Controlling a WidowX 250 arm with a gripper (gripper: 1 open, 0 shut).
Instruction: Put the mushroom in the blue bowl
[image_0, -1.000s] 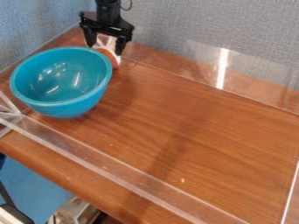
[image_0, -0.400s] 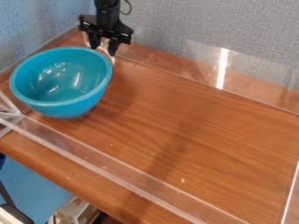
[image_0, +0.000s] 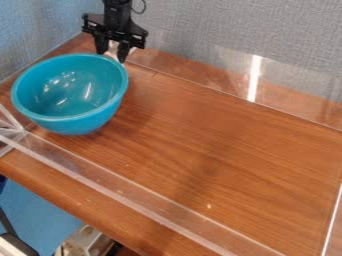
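Gripper (image_0: 116, 46) up at the back of my table (image_0: 227, 130)

Fingers look pinched on a bit of orange, the mushroom (image_0: 120, 53), just behind the blue bowl (image_0: 70, 92) rim.

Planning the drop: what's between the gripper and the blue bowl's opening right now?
In the camera view nothing stands between them. The gripper, with something small and orange-brown, likely the mushroom, between its fingers, hangs just beyond the blue bowl's far rim; only open air separates them.
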